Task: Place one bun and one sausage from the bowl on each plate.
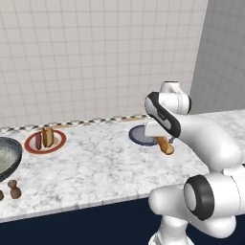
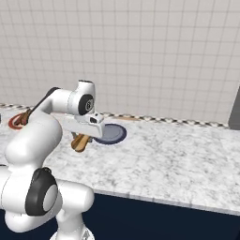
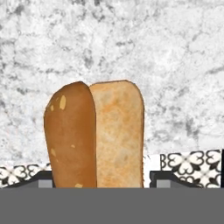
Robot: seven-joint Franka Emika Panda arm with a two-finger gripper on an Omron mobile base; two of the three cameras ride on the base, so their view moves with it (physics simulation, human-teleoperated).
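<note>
Left base view shows the table (image 1: 95,167), the bowl (image 1: 9,158) at its left, the red-rimmed plate (image 1: 58,143) already filled, and the blue plate (image 1: 141,135) bare. The end effector (image 3: 101,181) clamps the second bun (image 3: 96,135) just beside that blue plate; lowering onto it looks next.

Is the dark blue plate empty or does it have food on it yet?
Empty as far as visible: the dark navy round plate shows bare; the golden-brown bun sits in the end effector.
</note>
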